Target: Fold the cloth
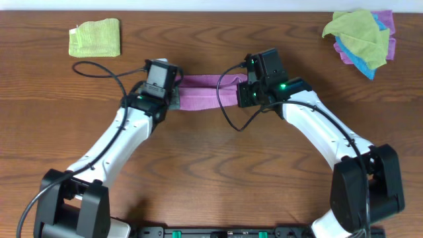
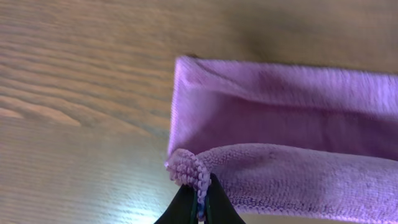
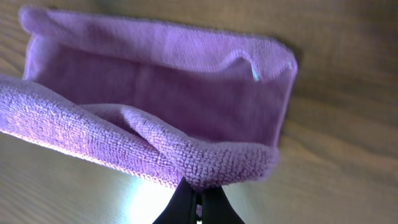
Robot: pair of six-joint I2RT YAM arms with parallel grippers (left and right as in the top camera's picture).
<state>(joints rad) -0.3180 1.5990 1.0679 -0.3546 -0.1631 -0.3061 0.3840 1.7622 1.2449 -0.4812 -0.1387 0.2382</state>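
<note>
Right gripper (image 3: 199, 195), nubby lilac cloth (image 3: 161, 93)

Saw no readable text, label, brand or number from my station. Small pale tag (image 3: 255, 73) on cloth (image 3: 161, 93) showed nothing legible.

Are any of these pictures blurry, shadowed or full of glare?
Overhead: evenly lit and sharp throughout. Left wrist: the pinched corner of the cloth is crisp, the table behind it goes soft, and there is a dark shadow at the top right. Right wrist: the near fold is crisp, with a white glare patch on the table beneath it.
</note>
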